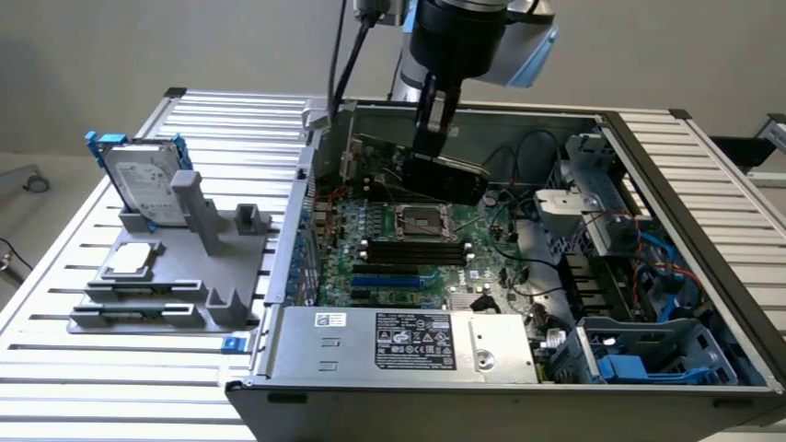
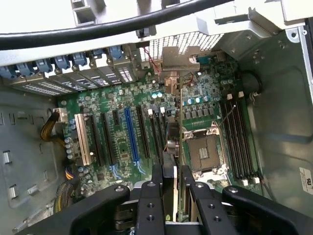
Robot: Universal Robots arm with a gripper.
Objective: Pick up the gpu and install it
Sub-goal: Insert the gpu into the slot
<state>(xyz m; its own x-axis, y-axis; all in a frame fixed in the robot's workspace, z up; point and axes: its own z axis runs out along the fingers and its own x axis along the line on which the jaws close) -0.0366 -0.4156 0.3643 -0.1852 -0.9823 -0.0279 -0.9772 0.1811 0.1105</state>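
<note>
Gripping the gpu [image 1: 455, 181] by its upper edge, fingers [image 1: 426, 129] closed partway, down to the card's thickness, one on each face. Held aloft inside the open computer case [image 1: 491, 414], toward its far side in the exterior view, above the motherboard [image 1: 368, 221] and, by the look of it, not yet touching. Hangs tilted there, one end lower than the other, with the empty CPU socket [image 1: 421, 221] just below and nearer the camera.

From the wrist, seen edge-on: a thin dark strip of gpu [image 2: 171, 144] reaching out from between the fingers [image 2: 155, 188] toward the board. Long axis roughly parallel with the black slots [image 2: 155, 129]. Poised over the narrow band between those slots and the CPU socket, well apart from the blue slot [image 2: 131, 132] and farther again from the beige slot [image 2: 83, 139]. Cannot tell which black slot lies directly beneath the lower edge, hidden as it is by the card itself.

Nothing to reach for, then, with the card already in the grip. What counts is card edge against slot: above it, apart from it, aligned lengthwise but canted end to end.

Out on the slatted worktop [image 1: 123, 387], at the exterior view's left, a hard drive [image 1: 142, 180] in a blue frame, upright in a grey holder, well apart from the case.
</note>
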